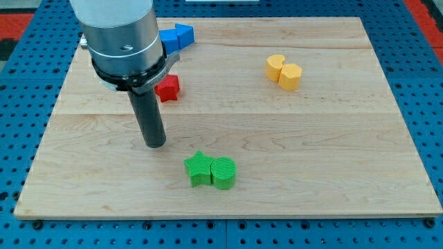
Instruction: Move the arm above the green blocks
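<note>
A green star block (199, 169) and a green round block (223, 173) touch each other near the view's bottom middle of the wooden board (311, 159). My tip (155, 144) rests on the board up and to the left of the green star, about a block's width away from it. The rod rises to a large grey cylinder at the view's top left.
A red star-like block (168, 87) lies just right of the rod. Blue blocks (178, 36) sit at the top, partly hidden behind the arm. Two yellow blocks (284, 71) touch each other at the upper right. A blue pegboard surrounds the board.
</note>
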